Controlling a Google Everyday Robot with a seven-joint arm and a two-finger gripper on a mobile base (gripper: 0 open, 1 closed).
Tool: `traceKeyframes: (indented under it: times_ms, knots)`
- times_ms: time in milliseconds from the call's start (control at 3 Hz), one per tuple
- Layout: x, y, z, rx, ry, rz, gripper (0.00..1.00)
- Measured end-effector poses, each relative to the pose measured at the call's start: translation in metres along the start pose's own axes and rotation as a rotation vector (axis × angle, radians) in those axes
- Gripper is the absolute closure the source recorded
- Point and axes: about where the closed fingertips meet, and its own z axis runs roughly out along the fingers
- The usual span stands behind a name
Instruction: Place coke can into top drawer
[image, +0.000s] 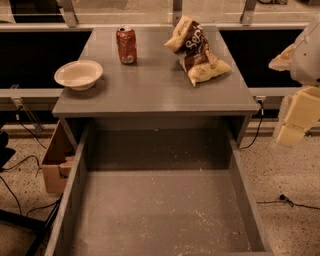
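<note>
The coke can (126, 45) is seen standing upright at the back of the cabinet top (150, 92), on the side farthest from the gripper (296, 120) and well apart from it. The gripper is held at the right edge of the view, beside the cabinet's front corner, and nothing is gripped in it; its jaws are wide apart.

The first hazard is judged to be the reach. The chip bag (197, 52) is found between the gripper and the can, so it could be brushed or shoved along if the crossing is made low. The can is tall and narrow, so it could be tipped by an off-centre closure and sent rolling towards the rear edge. The white bowl (78, 74), beyond the can from the gripper and nearer the front, could be struck if the can is pushed sideways.

The top drawer (160, 205) is pulled open below and in front of the gripper's level, with only specks on its floor. Its rear part is overhung by the cabinet top, so the can could be clipped against that edge during lowering. A high release could leave it toppled, though it would be kept clear of the cardboard box (54, 160) outside the far wall
</note>
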Motion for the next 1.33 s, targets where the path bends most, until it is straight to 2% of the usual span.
traceKeyframes:
  times_ms: [333,667,1000,1333]
  knots:
    - [0.0,0.0,0.0,0.0,0.0,0.0,0.0]
    - [-0.01,-0.012,0.01,0.033,-0.057,0.002,0.0]
    - [-0.039,-0.045,0.036,0.089,-0.223,0.043,0.0]
    - [-0.075,-0.093,0.05,0.152,-0.418,0.129,0.0]
